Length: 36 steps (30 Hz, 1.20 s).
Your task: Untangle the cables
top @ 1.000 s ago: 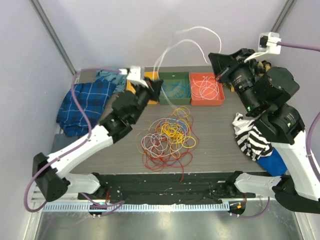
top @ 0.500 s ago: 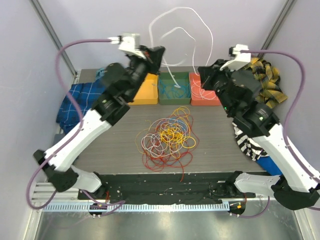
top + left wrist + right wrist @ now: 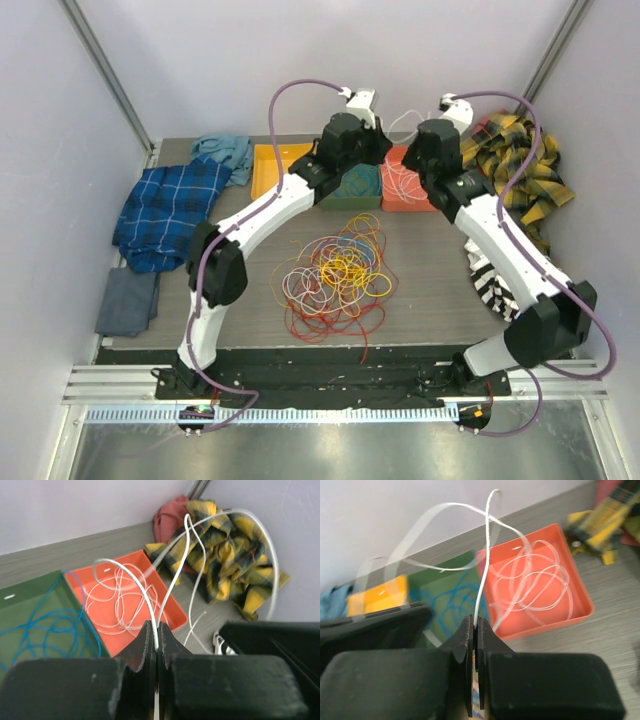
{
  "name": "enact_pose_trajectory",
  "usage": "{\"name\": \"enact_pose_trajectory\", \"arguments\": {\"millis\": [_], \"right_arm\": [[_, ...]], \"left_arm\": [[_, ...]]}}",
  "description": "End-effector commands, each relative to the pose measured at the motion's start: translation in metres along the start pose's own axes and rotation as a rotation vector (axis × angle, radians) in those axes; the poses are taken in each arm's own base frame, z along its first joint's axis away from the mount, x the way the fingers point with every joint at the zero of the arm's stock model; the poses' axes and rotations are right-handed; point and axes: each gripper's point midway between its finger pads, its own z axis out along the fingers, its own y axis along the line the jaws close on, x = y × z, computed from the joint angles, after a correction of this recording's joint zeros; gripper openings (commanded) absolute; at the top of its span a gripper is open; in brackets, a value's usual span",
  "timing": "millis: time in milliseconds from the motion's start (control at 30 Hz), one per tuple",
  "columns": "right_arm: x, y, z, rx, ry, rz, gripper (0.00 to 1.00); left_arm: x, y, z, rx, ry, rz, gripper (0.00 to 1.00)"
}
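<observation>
The left claw [image 3: 156, 630] is clenched on a white cable [image 3: 143, 592], pinched at its very tips. The strand arches up and away ahead of it. Just to its right the black housing of the right arm [image 3: 270, 645] crowds in, leaving little room on that side.

The right claw [image 3: 475, 625] is likewise clenched on a white cable [image 3: 482, 575]. The left arm [image 3: 370, 625] lies close on its left, so the two claws hem each other in. Whether both hold one and the same strand I cannot tell.

Below and just ahead of both claws sits the orange bin [image 3: 79, 587], with loose white cables [image 3: 120, 605] coiled inside it. Left of it, rim beside rim, is the green bin [image 3: 35, 592] holding blue cables [image 3: 45, 625]. The yellow bin [image 3: 272, 165] is further left.

To the right of the claws, beyond the orange bin, a yellow plaid cloth [image 3: 235, 565] is heaped on the bench [image 3: 440, 280], with a red cloth [image 3: 170, 517] behind it. The back wall rises close beyond.

Behind the claws, towards the arm bases, bare bench lies open as far as the tangle of cables [image 3: 335, 272] in red, orange, yellow and white. A striped cloth [image 3: 492, 280] lies at the bench's right edge and a blue plaid cloth [image 3: 165, 205] at its left.
</observation>
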Motion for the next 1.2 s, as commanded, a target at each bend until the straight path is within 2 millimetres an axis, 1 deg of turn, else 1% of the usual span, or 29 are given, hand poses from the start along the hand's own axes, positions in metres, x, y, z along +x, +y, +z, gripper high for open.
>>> {"name": "enact_pose_trajectory", "arguments": {"millis": [0,33,67,100,133,167,200,233,267,300,333,400,433,467,500,533,633,667,733,767,833,867,900,933,967,1000,1067,1100,1167], "right_arm": [[-0.040,-0.012,0.035,0.026,-0.100,0.144,0.01],[-0.040,-0.016,0.045,0.036,-0.094,0.146,0.01],[-0.050,-0.014,0.050,0.036,-0.109,0.158,0.01],[-0.039,-0.016,0.066,0.052,-0.083,0.153,0.01],[-0.047,-0.020,0.072,0.060,-0.097,0.164,0.01],[-0.045,-0.022,0.079,0.067,-0.091,0.167,0.01],[-0.034,-0.027,0.092,0.086,-0.069,0.157,0.01],[-0.036,-0.032,0.097,0.094,-0.078,0.165,0.01],[-0.033,-0.034,0.104,0.097,-0.071,0.164,0.01],[-0.024,-0.040,0.115,0.108,-0.056,0.164,0.01],[-0.023,-0.046,0.121,0.121,-0.057,0.170,0.01],[-0.018,-0.053,0.132,0.128,-0.046,0.185,0.01],[-0.008,-0.057,0.142,0.136,-0.028,0.183,0.01],[-0.006,-0.063,0.147,0.144,-0.028,0.187,0.01],[-0.002,-0.063,0.151,0.143,-0.020,0.189,0.01],[0.004,-0.067,0.159,0.147,-0.011,0.188,0.01],[0.012,-0.070,0.168,0.150,0.006,0.169,0.01],[0.018,-0.070,0.172,0.152,0.016,0.164,0.01],[0.022,-0.072,0.176,0.155,0.021,0.157,0.01],[0.026,-0.072,0.179,0.155,0.028,0.153,0.01],[0.029,-0.073,0.181,0.155,0.033,0.151,0.07],[0.031,-0.072,0.182,0.153,0.038,0.151,0.13],[0.033,-0.074,0.184,0.154,0.041,0.149,0.24],[0.032,-0.073,0.184,0.152,0.036,0.151,0.29],[0.030,-0.073,0.184,0.151,0.029,0.154,0.36],[0.024,-0.071,0.181,0.146,0.016,0.157,0.39],[0.016,-0.070,0.178,0.141,-0.008,0.164,0.44],[0.012,-0.068,0.176,0.139,-0.017,0.166,0.45],[-0.002,-0.067,0.170,0.138,-0.043,0.171,0.46]], "left_arm": [[-0.049,-0.007,0.020,0.088,-0.107,-0.111,0.00],[-0.053,-0.004,0.025,0.092,-0.117,-0.119,0.00],[-0.055,-0.003,0.030,0.099,-0.125,-0.121,0.00],[-0.053,0.003,0.043,0.100,-0.133,-0.124,0.00],[-0.051,0.005,0.048,0.110,-0.133,-0.140,0.00],[-0.050,0.007,0.052,0.120,-0.142,-0.146,0.00],[-0.041,0.018,0.060,0.107,-0.131,-0.158,0.00],[-0.042,0.020,0.064,0.117,-0.151,-0.161,0.00],[-0.039,0.023,0.067,0.119,-0.147,-0.162,0.00],[-0.030,0.032,0.074,0.109,-0.137,-0.165,0.00],[-0.027,0.035,0.077,0.110,-0.134,-0.170,0.00],[-0.019,0.040,0.083,0.120,-0.122,-0.174,0.00],[-0.015,0.044,0.088,0.121,-0.121,-0.176,0.00],[-0.012,0.046,0.090,0.123,-0.119,-0.175,0.00],[-0.009,0.045,0.092,0.134,-0.113,-0.176,0.02],[-0.001,0.047,0.096,0.137,-0.105,-0.178,0.03],[0.007,0.045,0.102,0.161,-0.100,-0.199,0.04],[0.016,0.048,0.106,0.157,-0.089,-0.204,0.04],[0.024,0.048,0.110,0.161,-0.083,-0.216,0.06],[0.033,0.050,0.113,0.160,-0.073,-0.220,0.06],[0.040,0.043,0.115,0.178,-0.067,-0.221,0.09],[0.045,0.041,0.117,0.184,-0.058,-0.221,0.11],[0.049,0.038,0.118,0.191,-0.053,-0.219,0.27],[0.052,0.037,0.118,0.195,-0.047,-0.215,0.39],[0.053,0.036,0.118,0.198,-0.044,-0.211,0.49],[0.052,0.036,0.118,0.197,-0.045,-0.209,0.61],[0.049,0.036,0.117,0.192,-0.050,-0.200,0.70],[0.045,0.036,0.115,0.189,-0.055,-0.195,0.76],[0.034,0.033,0.112,0.195,-0.073,-0.189,0.80]]}}
